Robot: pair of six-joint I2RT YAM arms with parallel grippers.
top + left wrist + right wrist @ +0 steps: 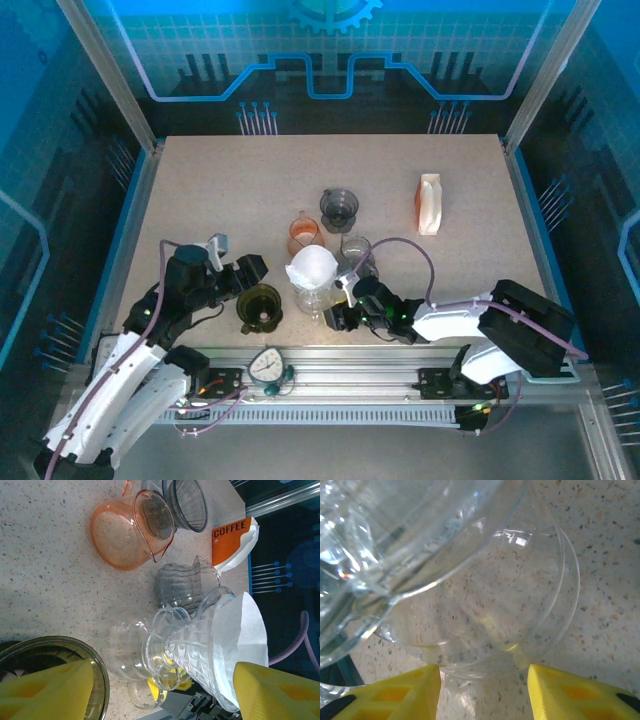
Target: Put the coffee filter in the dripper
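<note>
From above I see the white coffee filter [312, 266] sitting open like a cone in the clear dripper [312, 295], near the front middle of the table [220, 190]. My left gripper [255, 270] is just beside it on the left and my right gripper [340, 303] is low on its right. From the left wrist, the filter's paper is clean and a bit creased, and its rim pokes out past the dripper's rim. The dripper stands on a clear glass pot [122, 655]. My yellow fingers [55, 690] are spread wide, holding nothing. Behind are an orange jug [120, 537] with a bare bottom, a dark cone cup [187, 505], a ribbed glass [180, 585] and a coffee bag [230, 542]. A green-brown bowl [60, 642] sits close by. From the right wrist, I see the table straight through the pot. My fingers [395, 695] stand apart at its low edge, but I cannot tell if they squeeze it.
</note>
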